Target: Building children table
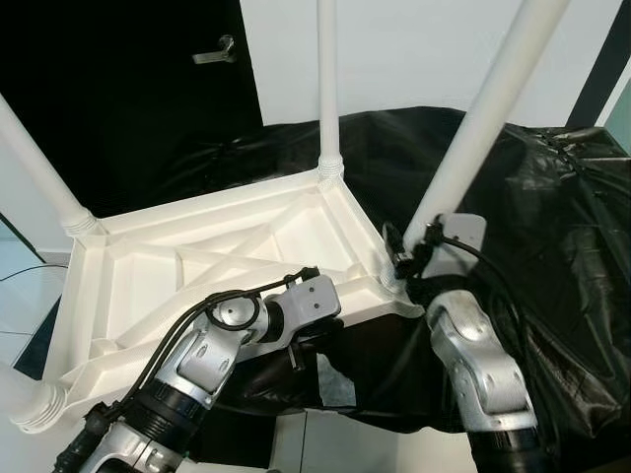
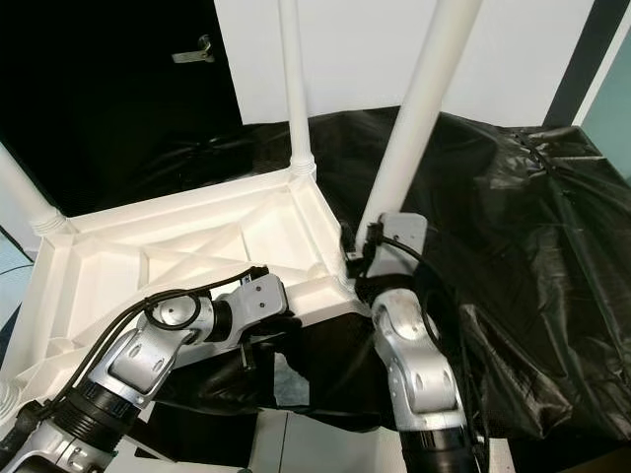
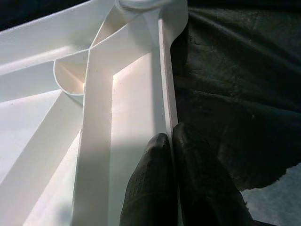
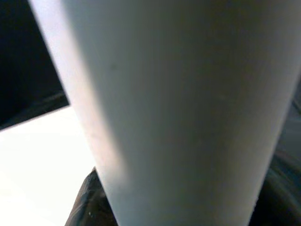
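Note:
A white plastic children's table (image 1: 197, 246) lies upside down on a black sheet, its ribbed underside facing up. Its legs stand up from the corners: a back one (image 1: 327, 89), a left one (image 1: 35, 163), and a near right one (image 1: 483, 108) that leans to the right. My left gripper (image 3: 171, 141) is shut on the thin front rim of the tabletop, close to the near right corner. My right gripper (image 1: 399, 258) sits at the base of the near right leg (image 4: 188, 103), shut around it just above its socket.
The black sheet (image 1: 552, 246) covers the support under the table and spreads to the right. A dark door with a metal handle (image 1: 215, 51) stands behind on the left, beside a white wall. Pale floor (image 1: 20, 286) shows at the left.

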Available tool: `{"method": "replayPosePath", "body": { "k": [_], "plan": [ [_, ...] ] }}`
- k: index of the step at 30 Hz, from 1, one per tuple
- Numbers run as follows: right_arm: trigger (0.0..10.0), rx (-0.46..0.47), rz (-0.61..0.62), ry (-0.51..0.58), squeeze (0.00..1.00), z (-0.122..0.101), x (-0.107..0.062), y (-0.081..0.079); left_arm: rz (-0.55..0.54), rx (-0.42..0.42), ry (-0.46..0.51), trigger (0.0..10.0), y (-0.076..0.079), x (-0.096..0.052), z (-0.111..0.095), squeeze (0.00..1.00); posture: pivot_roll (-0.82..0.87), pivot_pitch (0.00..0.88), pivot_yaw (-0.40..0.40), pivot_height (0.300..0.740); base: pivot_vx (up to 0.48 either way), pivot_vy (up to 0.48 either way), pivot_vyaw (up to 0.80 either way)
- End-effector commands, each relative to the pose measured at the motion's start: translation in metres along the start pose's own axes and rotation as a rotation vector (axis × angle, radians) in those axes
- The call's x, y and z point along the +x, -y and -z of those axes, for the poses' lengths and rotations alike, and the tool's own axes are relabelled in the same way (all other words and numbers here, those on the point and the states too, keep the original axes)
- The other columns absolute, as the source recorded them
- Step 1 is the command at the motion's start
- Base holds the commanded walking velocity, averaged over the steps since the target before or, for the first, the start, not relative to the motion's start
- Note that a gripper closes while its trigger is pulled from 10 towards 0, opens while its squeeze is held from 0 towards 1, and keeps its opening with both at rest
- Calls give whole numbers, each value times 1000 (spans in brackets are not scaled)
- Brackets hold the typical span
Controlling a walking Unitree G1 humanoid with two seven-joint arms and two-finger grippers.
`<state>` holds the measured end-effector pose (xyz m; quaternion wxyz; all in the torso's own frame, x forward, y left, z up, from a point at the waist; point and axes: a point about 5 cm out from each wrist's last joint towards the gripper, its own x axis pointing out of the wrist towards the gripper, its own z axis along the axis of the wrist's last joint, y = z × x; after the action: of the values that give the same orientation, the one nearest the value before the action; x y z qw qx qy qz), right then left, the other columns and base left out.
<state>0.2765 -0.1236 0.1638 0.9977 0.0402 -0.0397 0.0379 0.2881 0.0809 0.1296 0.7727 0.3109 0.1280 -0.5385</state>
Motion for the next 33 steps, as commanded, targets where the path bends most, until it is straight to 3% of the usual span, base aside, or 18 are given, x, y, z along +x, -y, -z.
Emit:
{"method": "replayPosePath", "body": {
  "k": [1,8,13,19,24,33],
  "plan": [
    [10000,4,25,-24,0,4,-4,5,-234,-8,-71,10000,-18,-6,13,0,-10,0,82,740,0,0,0],
    [10000,39,86,-61,0,15,-5,16,-243,7,-85,10000,-24,-9,15,0,-6,0,89,740,0,0,0],
    [10000,102,122,-54,0,12,12,23,-249,12,-88,10000,-27,-10,15,0,-3,0,93,740,0,0,0],
    [10000,86,94,-54,0,4,24,22,-246,19,-86,10000,-27,-9,14,0,0,0,92,740,0,0,0],
    [10000,-15,-25,-63,0,2,32,6,-243,29,-87,10000,-26,-9,14,0,7,0,85,740,0,0,0],
    [10000,-72,-132,-139,0,16,33,-14,-246,35,-83,10000,-26,-11,15,0,6,0,84,740,0,0,0]
  ]
}}
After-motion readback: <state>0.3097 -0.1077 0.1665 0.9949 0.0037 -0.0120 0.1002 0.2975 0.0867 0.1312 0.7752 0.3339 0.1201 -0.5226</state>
